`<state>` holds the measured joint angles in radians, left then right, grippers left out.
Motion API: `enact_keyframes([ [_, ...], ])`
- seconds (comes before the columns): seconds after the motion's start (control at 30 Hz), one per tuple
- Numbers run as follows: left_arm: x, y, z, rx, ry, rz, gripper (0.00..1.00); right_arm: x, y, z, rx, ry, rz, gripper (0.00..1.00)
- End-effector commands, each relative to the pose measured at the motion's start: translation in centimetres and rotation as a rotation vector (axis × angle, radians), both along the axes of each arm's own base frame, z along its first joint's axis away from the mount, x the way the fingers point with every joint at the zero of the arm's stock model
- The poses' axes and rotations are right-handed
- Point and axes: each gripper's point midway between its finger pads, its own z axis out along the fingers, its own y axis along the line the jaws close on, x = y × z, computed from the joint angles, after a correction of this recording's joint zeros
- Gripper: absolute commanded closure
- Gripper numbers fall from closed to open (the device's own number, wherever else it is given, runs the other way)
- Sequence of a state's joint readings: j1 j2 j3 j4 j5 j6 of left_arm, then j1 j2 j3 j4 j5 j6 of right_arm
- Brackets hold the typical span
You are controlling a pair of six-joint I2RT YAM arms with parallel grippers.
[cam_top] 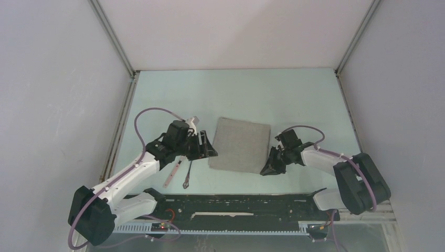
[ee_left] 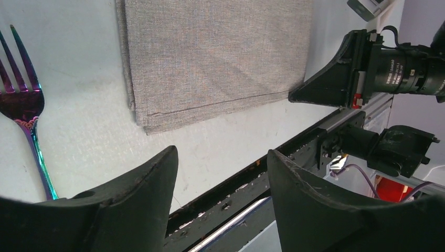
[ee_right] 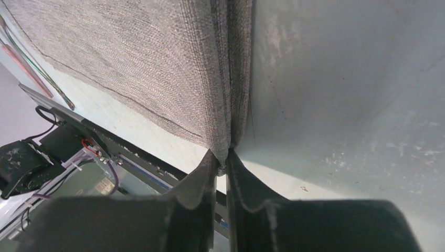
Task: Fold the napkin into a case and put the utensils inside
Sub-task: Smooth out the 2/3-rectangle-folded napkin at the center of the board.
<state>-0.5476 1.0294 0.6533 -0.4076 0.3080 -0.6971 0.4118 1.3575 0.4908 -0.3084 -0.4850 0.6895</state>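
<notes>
Lying flat near the middle of the pale green table (cam_top: 294,100), the grey napkin (cam_top: 240,144) forms a roughly square pad. The right wrist view shows several layers stacked along one edge. Its surface is smooth, with a stitched hem line running close to the near edge.

At the near right corner of the cloth the right gripper (cam_top: 270,167) has its two dark fingers pressed nearly together. A thin ridge of the napkin's edge is pinched between the fingertips (ee_right: 210,163). That corner rises slightly into the pinch, while the rest of the cloth rests on the table.

On the opposite side, just beside the napkin's left edge, the left gripper (cam_top: 207,147) holds nothing. Its fingers stand wide apart, pointing toward the cloth without touching it. From its wrist camera the near left corner of the napkin lies a little beyond the gap between the fingers.

The utensils lie left of the napkin, close under the left arm and well apart from the cloth. The fork (ee_left: 23,100) has an iridescent purple and teal sheen. The knife (cam_top: 172,176), with its pale handle, lies at a slant just beside it. Neither gripper touches either piece.

A black rail (cam_top: 236,202) runs across the near edge of the table between the two arm bases.
</notes>
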Motion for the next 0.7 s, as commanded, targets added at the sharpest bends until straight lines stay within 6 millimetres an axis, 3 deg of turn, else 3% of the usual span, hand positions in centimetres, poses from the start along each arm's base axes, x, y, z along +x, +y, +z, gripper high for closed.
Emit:
enact_keyframes([
  [0.0,0.4,-0.5,2.5,-0.039,-0.075,-0.029,0.31,0.9,-1.3,-1.1,-0.09,-0.001,-0.012,0.92],
  [0.07,0.2,-0.6,3.1,-0.053,-0.087,-0.037,0.31,1.0,-2.4,-1.0,-0.129,0.021,-0.025,1.0],
  [0.23,-0.3,-0.5,3.7,-0.073,-0.111,-0.053,0.3,0.6,-7.0,-0.6,-0.308,0.13,-0.077,1.0],
  [0.33,-0.6,-0.6,3.9,-0.083,-0.12,-0.065,0.3,0.7,-7.9,-0.3,-0.339,0.206,-0.104,1.0],
  [0.47,-1.3,-0.8,4.3,-0.113,-0.126,-0.094,0.3,3.0,-10.3,1.2,-0.462,0.193,-0.134,1.0],
  [0.67,-1.8,-0.8,5.0,-0.138,-0.14,-0.111,0.29,5.0,-15.5,0.6,-0.656,0.283,-0.143,1.0],
])
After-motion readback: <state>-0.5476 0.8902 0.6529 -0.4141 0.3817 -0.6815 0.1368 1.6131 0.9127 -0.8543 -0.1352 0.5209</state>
